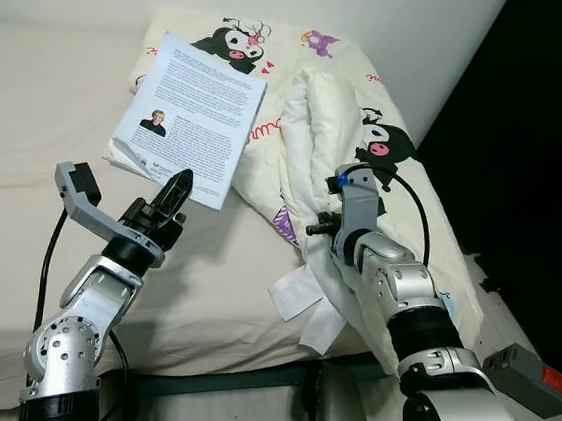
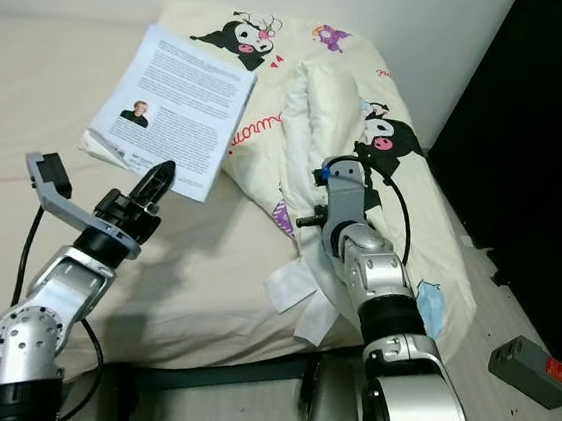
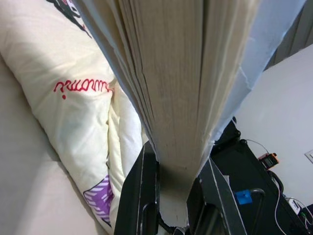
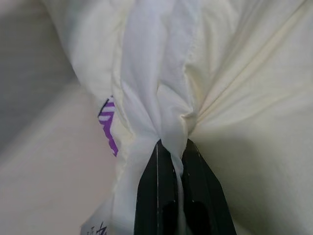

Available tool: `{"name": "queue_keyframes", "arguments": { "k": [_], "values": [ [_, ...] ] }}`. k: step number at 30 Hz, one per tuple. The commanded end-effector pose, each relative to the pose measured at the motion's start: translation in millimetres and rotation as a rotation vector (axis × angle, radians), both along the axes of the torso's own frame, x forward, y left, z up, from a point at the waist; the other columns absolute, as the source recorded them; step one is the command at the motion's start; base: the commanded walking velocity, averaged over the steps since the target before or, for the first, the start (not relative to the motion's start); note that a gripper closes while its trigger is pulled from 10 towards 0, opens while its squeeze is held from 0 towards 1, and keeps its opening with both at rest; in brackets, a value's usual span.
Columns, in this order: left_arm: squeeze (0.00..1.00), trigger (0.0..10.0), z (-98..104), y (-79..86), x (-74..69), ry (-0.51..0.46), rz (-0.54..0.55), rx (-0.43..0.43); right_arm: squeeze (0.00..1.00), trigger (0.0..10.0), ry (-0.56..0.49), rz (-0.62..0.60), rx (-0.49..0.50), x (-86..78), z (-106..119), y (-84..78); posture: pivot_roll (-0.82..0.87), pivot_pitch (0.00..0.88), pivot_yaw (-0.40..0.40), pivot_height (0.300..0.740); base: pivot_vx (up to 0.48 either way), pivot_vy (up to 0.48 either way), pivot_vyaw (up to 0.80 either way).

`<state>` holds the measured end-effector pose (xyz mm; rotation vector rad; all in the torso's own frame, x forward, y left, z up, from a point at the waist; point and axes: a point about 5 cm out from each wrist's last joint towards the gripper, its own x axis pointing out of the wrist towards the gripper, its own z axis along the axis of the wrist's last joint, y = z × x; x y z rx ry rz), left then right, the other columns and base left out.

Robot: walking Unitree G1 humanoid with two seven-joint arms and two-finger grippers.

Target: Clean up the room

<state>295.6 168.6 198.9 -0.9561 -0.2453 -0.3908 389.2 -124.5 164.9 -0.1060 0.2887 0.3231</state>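
Note:
A paperback book (image 1: 192, 116) with printed text and a small portrait on its back cover is tilted up above the bed, its lower edge clamped by my left gripper (image 1: 176, 195); the page block (image 3: 181, 83) sits between the two black fingers. A cream cartoon-print blanket (image 1: 327, 105) lies bunched on the bed's right side. My right gripper (image 4: 171, 164) is shut on a pinched fold of that blanket (image 4: 161, 88), low on the bundle near the bed's edge.
The beige mattress (image 1: 30, 114) stretches left toward a white wall. White paper or tags (image 1: 302, 298) hang off the blanket at the bed's front edge. On the floor to the right lie a grey box (image 1: 530, 379) with a red label and a blue face mask (image 2: 431, 309).

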Motion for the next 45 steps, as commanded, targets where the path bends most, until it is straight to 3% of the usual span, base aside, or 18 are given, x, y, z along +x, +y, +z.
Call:
{"name": "queue_keyframes", "arguments": {
  "k": [1, 9, 10, 11, 12, 13, 14, 15, 16, 20, 23, 24, 28, 33, 37, 39, 41, 45],
  "values": [
    [0.0, 10.0, 8, -0.5, 1.1, -0.049, -0.001, -0.001, 0.0, 0.0, -0.028, 0.046, 0.015, -2.9, -2, 7.5, -0.03, 0.099, -0.078, 0.342, 0.0, 0.0, 0.0],
    [0.0, 10.0, 15, 3.3, 4.4, -0.061, 0.032, -0.078, 0.0, 0.0, -0.13, 0.232, 0.083, -10.0, 15, 36.3, -0.04, 0.098, -0.073, 0.342, 0.0, 0.0, 0.0],
    [0.0, 10.0, 27, 10.0, 9.0, -0.086, 0.079, -0.116, 0.0, 0.0, -0.132, 0.404, 0.082, -22.2, 14, 53.3, -0.04, 0.093, -0.074, 0.342, 0.0, 0.0, 0.0],
    [0.0, 10.0, 27, 10.0, 9.0, -0.086, 0.079, -0.116, 0.0, 0.0, -0.132, 0.404, 0.082, -22.2, 14, 53.3, -0.04, 0.093, -0.074, 0.342, 0.0, 0.0, 0.0],
    [0.0, 10.0, 45, 16.7, 13.0, -0.131, 0.122, -0.137, 0.0, 0.0, -0.114, 0.568, 0.075, -36.7, 11, 67.0, -0.04, 0.092, -0.078, 0.342, 0.0, 0.0, 0.0],
    [0.0, 10.0, 45, 16.7, 13.0, -0.131, 0.122, -0.137, 0.0, 0.0, -0.114, 0.568, 0.075, -36.7, 11, 67.0, -0.04, 0.092, -0.078, 0.342, 0.0, 0.0, 0.0],
    [0.0, 10.0, 66, 22.6, 14.8, -0.191, 0.154, -0.142, 0.0, 0.0, -0.092, 0.708, 0.08, -50.7, 7, 77.0, -0.04, 0.09, -0.079, 0.342, 0.0, 0.0, 0.0],
    [0.0, 10.0, 66, 22.6, 14.8, -0.191, 0.154, -0.142, 0.0, 0.0, -0.092, 0.708, 0.08, -50.7, 7, 77.0, -0.04, 0.09, -0.079, 0.342, 0.0, 0.0, 0.0],
    [0.0, 10.0, 85, 27.2, 14.8, -0.247, 0.176, -0.136, 0.0, 0.0, -0.075, 0.816, 0.092, -62.4, 5, 84.0, -0.04, 0.085, -0.081, 0.342, 0.0, 0.0, 0.0],
    [0.0, 10.0, 117, 31.3, 10.0, -0.355, 0.199, -0.095, 0.0, 0.0, -0.036, 1.03, 0.145, -87.1, 6, 95.7, -0.04, 0.079, -0.081, 0.342, 0.0, 0.0, 0.0],
    [0.0, 10.0, 120, 30.7, 9.2, -0.366, 0.199, -0.084, 0.0, 0.0, -0.025, 1.07, 0.152, -92.0, 6, 97.1, -0.04, 0.079, -0.081, 0.342, 0.0, 0.0, 0.0],
    [0.0, 10.0, 122, 27.9, 8.0, -0.375, 0.191, -0.064, 0.0, 0.0, 0.016, 1.161, 0.148, -104.0, 3, 96.6, -0.04, 0.078, -0.081, 0.342, 0.0, 0.0, 0.0],
    [0.0, 10.0, 121, 20.2, 7.6, -0.376, 0.17, -0.029, 0.0, 0.0, 0.183, 1.374, 0.123, -136.4, -9, 83.0, -0.04, 0.075, -0.084, 0.342, 0.0, 0.0, 0.0],
    [0.0, 10.0, 114, 15.9, 11.0, -0.353, 0.157, -0.026, 0.0, 0.0, 0.354, 1.442, -0.003, -152.2, -29, 49.4, -0.04, 0.073, -0.083, 0.342, 0.0, 0.0, 0.0],
    [0.0, 10.0, 114, 12.5, 12.8, -0.346, 0.148, -0.024, 0.0, 0.0, 0.44, 1.404, -0.138, -154.8, -40, 23.5, -0.05, 0.075, -0.081, 0.342, 0.0, 0.0, 0.0],
    [0.0, 10.0, 115, 8.8, 14.2, -0.342, 0.139, -0.02, 0.0, 0.0, 0.519, 1.306, -0.284, -152.0, -48, -9.4, -0.05, 0.077, -0.078, 0.342, 0.0, 0.0, 0.0],
    [0.0, 10.0, 115, 7.5, 14.3, -0.341, 0.136, -0.019, 0.0, 0.0, 0.544, 1.269, -0.326, -151.6, -48, -21.3, -0.05, 0.077, -0.076, 0.342, 0.0, 0.0, 0.0],
    [0.0, 10.0, 115, 7.5, 14.3, -0.341, 0.136, -0.019, 0.0, 0.0, 0.544, 1.269, -0.326, -151.6, -48, -21.3, -0.05, 0.077, -0.076, 0.342, 0.0, 0.0, 0.0]
  ]
}}
